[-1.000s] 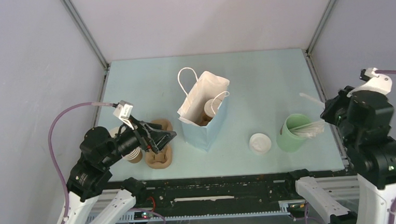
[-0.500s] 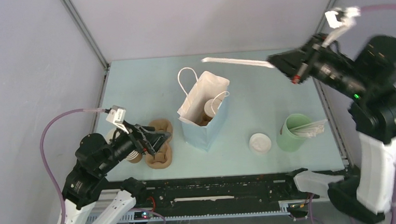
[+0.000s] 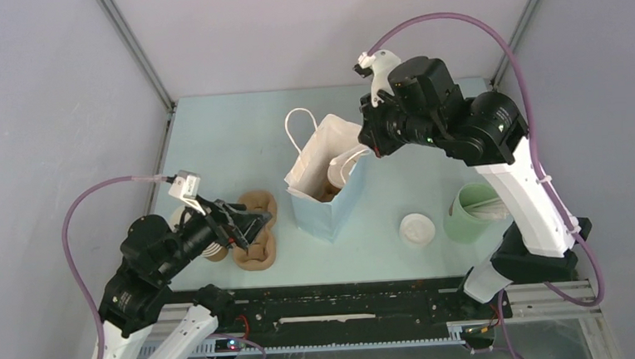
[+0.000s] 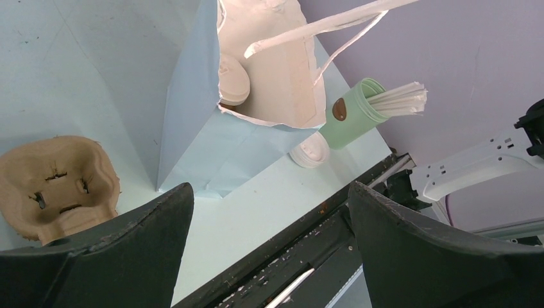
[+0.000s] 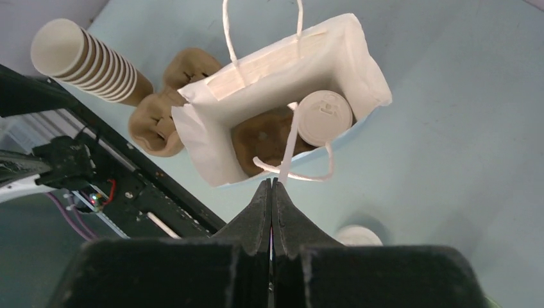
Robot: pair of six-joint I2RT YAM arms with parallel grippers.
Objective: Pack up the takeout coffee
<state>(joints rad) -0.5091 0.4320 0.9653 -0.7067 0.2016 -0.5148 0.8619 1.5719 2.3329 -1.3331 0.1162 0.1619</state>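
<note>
The takeout coffee (image 5: 325, 117) stands inside the white-lined blue paper bag (image 3: 332, 203), closed with a white lid and seated in a brown carrier (image 5: 260, 138). It also shows in the top view (image 3: 339, 171) and the left wrist view (image 4: 232, 77). My right gripper (image 5: 272, 181) hovers over the bag's mouth, shut on a thin white stick (image 5: 290, 138) that points down into the bag beside the cup. In the top view it (image 3: 368, 147) is at the bag's right rim. My left gripper (image 3: 258, 220) is open and empty above a loose brown carrier (image 3: 256, 248).
A nested stack of brown cups (image 5: 90, 61) stands upright left of the loose carrier (image 5: 163, 109). A loose white lid (image 3: 416, 229) and a pale green cup with white sticks (image 3: 470, 213) stand right of the bag. The bag's handles (image 3: 298, 122) stick up.
My right arm swung from the right side to above the bag, carrying the white stick, which now points down into it. My left arm has barely moved.
</note>
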